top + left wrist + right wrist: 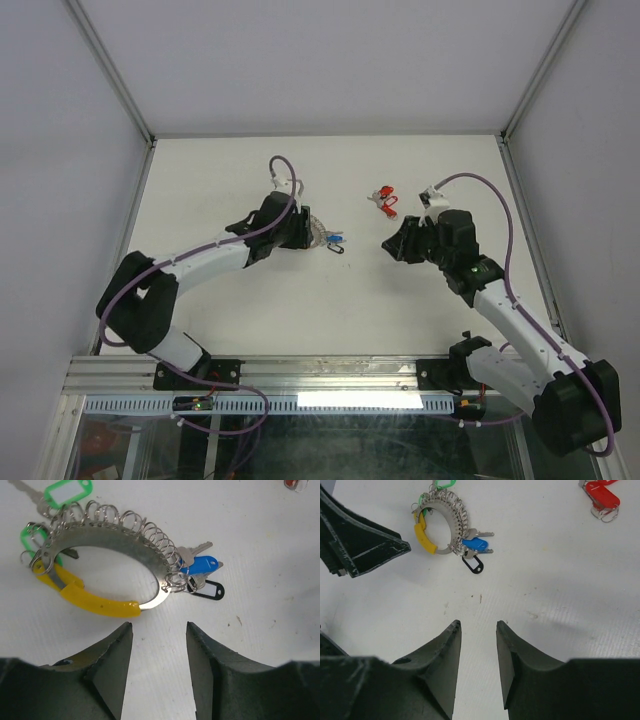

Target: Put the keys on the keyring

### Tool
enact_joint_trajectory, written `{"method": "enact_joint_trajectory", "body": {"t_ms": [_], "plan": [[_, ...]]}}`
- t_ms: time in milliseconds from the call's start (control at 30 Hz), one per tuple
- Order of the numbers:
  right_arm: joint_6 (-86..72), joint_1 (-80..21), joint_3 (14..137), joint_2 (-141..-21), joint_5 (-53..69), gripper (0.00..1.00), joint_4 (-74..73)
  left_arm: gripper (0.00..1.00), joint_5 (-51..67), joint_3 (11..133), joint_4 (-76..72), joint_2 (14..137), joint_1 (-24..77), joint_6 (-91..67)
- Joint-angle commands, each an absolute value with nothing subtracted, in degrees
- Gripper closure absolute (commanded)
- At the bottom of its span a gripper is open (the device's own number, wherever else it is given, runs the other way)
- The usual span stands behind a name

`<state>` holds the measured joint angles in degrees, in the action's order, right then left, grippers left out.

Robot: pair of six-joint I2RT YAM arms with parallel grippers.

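The keyring [95,600] lies flat on the white table, a yellow plastic arc closed by a metal band strung with wire loops. Keys hang from it: a blue-tagged key [202,565], a black-tagged key [207,590] and green-tagged keys [67,492]. My left gripper [159,625] stands open just short of the yellow arc's end, nothing between its fingers. Keys with red tags [602,495] lie loose, apart from the ring [437,527]. My right gripper [477,625] is open over bare table, some way from the ring and the red keys. From above, the ring [318,232] sits at the left gripper's [303,228] tip.
The white table [250,180] is walled by pale panels on three sides. The left arm's finger [365,550] shows at the left of the right wrist view. The red keys [383,200] lie just beyond the right gripper [388,245] in the top view.
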<state>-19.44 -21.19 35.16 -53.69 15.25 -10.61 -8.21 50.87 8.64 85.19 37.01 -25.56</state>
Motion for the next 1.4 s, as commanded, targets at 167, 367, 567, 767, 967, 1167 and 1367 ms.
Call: {"method": "enact_joint_trajectory", "body": {"t_ms": [167, 367, 567, 767, 967, 1167, 1367], "plan": [[-21.3, -21.0, 37.6, -53.8, 16.3, 0.63, -10.7, 0.5, -3.8, 62.9, 14.9, 96.6, 37.1, -0.8], [-22.2, -21.0, 37.5, -54.8, 18.1, 0.64, -10.7, 0.41, -3.2, 64.1, 14.3, 100.3, 36.6, 2.4], [-22.5, -21.0, 37.4, -54.8, 19.4, 0.64, -10.7, 0.3, 2.8, 66.1, 14.0, 103.6, 35.8, 7.4], [-22.1, -21.0, 37.3, -55.0, 20.1, 0.63, -11.0, 0.27, 5.5, 67.9, 14.7, 106.5, 35.8, 10.3], [-21.6, -21.0, 37.4, -55.4, 20.0, 0.64, -10.8, 0.32, 7.8, 67.3, 15.5, 107.5, 36.3, 8.7], [-21.4, -21.0, 37.5, -56.2, 20.0, 0.64, -10.4, 0.45, 8.1, 63.3, 15.1, 106.6, 41.0, 5.6], [-21.3, -21.1, 37.4, -56.5, 20.3, 0.63, -10.2, 0.65, 5.3, 60.6, 14.7, 107.0, 43.4, 3.5]]}}
